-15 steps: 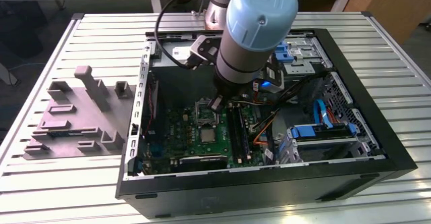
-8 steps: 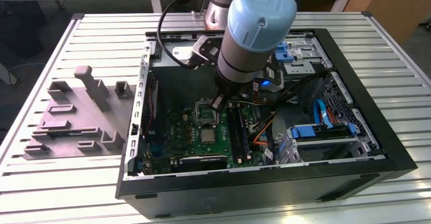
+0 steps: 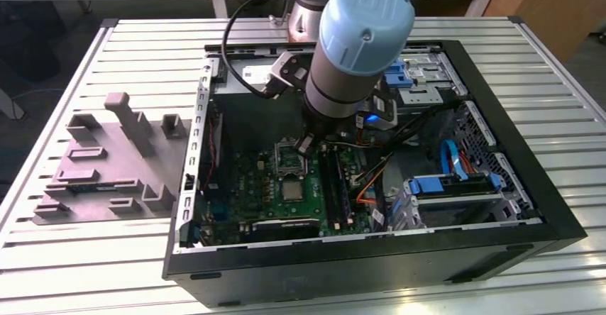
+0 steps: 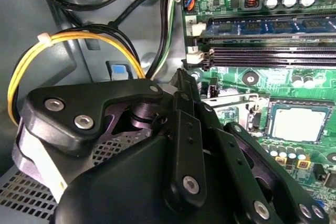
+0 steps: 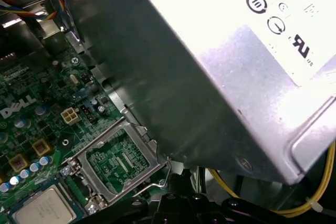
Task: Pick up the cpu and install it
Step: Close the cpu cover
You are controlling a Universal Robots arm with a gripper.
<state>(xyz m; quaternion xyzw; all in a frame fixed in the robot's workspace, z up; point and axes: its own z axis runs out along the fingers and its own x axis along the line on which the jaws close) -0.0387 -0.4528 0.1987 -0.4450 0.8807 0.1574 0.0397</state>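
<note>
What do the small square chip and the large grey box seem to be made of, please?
The small square silvery cpu seems topped with matte metal: flat, evenly pale grey. The large grey box looks like bare sheet steel or aluminium: folded edges, streaky glare.

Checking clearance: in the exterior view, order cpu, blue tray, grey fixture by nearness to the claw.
1. cpu, on the board, near the claw.
2. blue tray, exterior view's right.
3. grey fixture, outside the case, exterior view's left.
</note>
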